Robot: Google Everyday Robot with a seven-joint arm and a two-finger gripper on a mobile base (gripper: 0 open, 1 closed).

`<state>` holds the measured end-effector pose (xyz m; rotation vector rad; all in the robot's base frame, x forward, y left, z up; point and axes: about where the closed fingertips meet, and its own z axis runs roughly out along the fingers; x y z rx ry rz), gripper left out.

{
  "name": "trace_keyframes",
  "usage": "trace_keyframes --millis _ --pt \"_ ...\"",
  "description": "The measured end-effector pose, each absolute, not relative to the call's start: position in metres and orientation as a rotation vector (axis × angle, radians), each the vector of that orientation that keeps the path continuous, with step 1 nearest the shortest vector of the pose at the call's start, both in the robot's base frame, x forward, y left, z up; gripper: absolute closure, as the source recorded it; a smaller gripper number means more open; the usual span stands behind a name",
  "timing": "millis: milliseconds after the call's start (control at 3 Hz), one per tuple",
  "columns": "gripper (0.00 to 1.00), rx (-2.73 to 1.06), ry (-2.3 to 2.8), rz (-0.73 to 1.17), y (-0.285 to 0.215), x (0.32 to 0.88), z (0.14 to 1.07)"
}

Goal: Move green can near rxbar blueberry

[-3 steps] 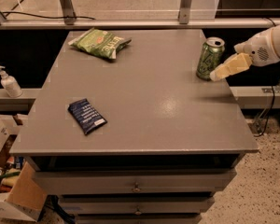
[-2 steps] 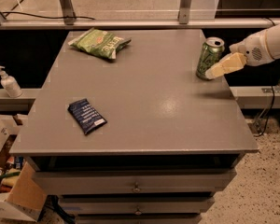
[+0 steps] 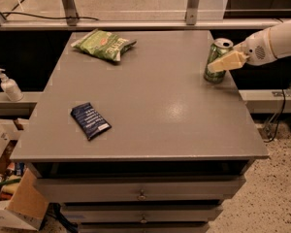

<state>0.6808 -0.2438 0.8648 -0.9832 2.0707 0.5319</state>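
My cream gripper (image 3: 216, 66) is at the slim light-green drink can (image 3: 219, 51), far right, prob. for pickup; can't tell its grip. Flat navy-blue bar wrapper (image 3: 90, 121) lies near-left, well apart.

The gripper (image 3: 217, 65), far right, hides part of the green can (image 3: 218, 50).

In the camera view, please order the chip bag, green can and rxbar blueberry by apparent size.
Largest: chip bag.
Then green can and rxbar blueberry: they look about alike, so I do not rank them.
The gripper is at the can, covering part of it.
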Motion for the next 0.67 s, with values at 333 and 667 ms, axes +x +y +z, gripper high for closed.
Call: trace_keyframes --millis 333,667 --pt "0.64 -0.99 2.06 0.554 -0.24 0.676 0.869" --pt "0.87 -1.026 2.017 0.586 -0.231 0.657 0.885"
